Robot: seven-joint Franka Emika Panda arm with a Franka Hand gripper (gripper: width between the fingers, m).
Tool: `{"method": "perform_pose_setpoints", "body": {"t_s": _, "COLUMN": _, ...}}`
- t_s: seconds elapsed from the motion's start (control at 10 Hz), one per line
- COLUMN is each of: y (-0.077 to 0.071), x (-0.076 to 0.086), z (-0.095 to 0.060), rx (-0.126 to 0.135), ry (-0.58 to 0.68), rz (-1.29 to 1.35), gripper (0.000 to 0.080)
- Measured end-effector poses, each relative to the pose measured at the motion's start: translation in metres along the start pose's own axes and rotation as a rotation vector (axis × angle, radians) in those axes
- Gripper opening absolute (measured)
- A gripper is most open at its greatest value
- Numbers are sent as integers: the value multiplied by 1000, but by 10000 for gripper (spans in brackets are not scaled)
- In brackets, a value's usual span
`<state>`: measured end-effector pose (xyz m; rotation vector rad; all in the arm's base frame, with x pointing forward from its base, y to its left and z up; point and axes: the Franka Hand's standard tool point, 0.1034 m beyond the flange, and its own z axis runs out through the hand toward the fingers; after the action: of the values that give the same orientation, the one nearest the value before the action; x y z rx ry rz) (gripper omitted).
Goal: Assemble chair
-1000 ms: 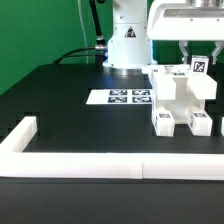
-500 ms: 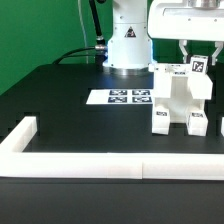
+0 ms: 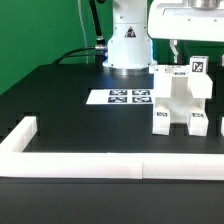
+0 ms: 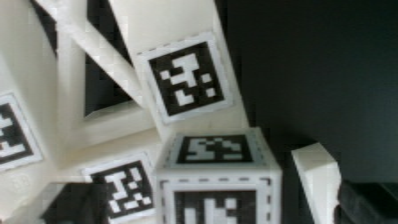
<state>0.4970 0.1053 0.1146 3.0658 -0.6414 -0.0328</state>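
Claw (image 3: pixel 197 55): released, grasping nothing; fingers (image 3: pixel 176 50) spread and standing off the part. Chair (image 3: pixel 182 98): partly joined white assembly, tipped over at the exterior view's right, directly beneath the claw. Its topmost tagged post (image 3: pixel 198 68) rises between the fingers, long axis vertical, so a clean exit would likely run straight up. Wrist view: cross-braced frame (image 4: pixel 169 25) close under the camera. Surface: black table (image 3: pixel 60 110), flat, matt. Room: marker board (image 3: pixel 120 97) just beside the chair toward the exterior view's left, not touching; white border wall (image 3: pixel 80 165) along the near edge, well apart.
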Motion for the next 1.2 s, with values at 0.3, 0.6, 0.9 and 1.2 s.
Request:
{"method": "perform_pose_setpoints", "body": {"t_s": 0.3, "y": -3, "x": -2, "z": 0, "rx": -9, "ry": 3, "rz": -176, "gripper": 649}}
{"method": "perform_pose_setpoints", "body": {"t_s": 0.6, "y": -3, "x": -2, "z": 0, "rx": -9, "ry": 3, "rz": -483, "gripper": 649}}
{"method": "perform_pose_setpoints", "body": {"t_s": 0.9, "y": -2, "x": -1, "z": 0, "rx": -9, "ry": 2, "rz": -664, "gripper": 649}}
{"method": "perform_pose_setpoints", "body": {"t_s": 1.2, "y": -3, "x": -1, "z": 0, "rx": -21, "ry": 10, "rz": -955, "gripper": 649}}
